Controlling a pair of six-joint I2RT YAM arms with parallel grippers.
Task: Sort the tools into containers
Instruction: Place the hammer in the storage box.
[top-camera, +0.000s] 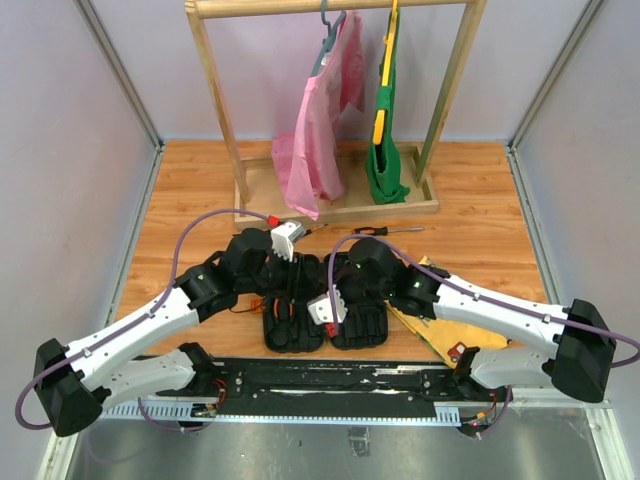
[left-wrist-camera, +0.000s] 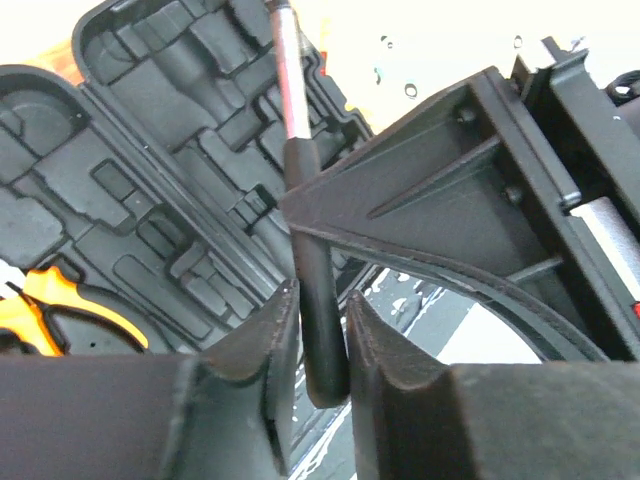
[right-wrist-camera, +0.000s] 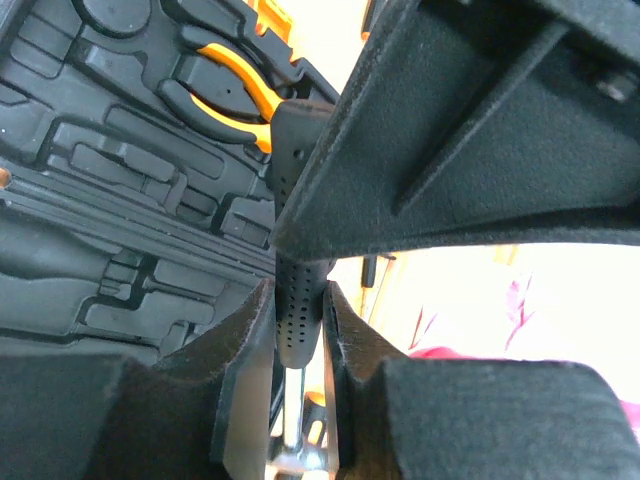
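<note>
A small hammer with a black dimpled handle (left-wrist-camera: 318, 320) and a metal shaft (left-wrist-camera: 290, 80) is gripped by both grippers over the open black tool case (top-camera: 365, 328). My left gripper (left-wrist-camera: 320, 345) is shut on the handle's end. My right gripper (right-wrist-camera: 298, 335) is shut on the handle (right-wrist-camera: 297, 300) further along, and its finger crosses the left wrist view. They meet above the case hinge, left gripper (top-camera: 298, 272), right gripper (top-camera: 318, 287). Orange-handled pliers (right-wrist-camera: 235, 90) lie in a case slot. A screwdriver (top-camera: 385, 231) lies on the table behind the case.
A yellow picture board (top-camera: 450, 335) lies to the right of the case, partly under my right arm. A wooden clothes rack (top-camera: 340, 205) with pink and green garments stands at the back. Orange-handled items (top-camera: 250, 303) lie just left of the case.
</note>
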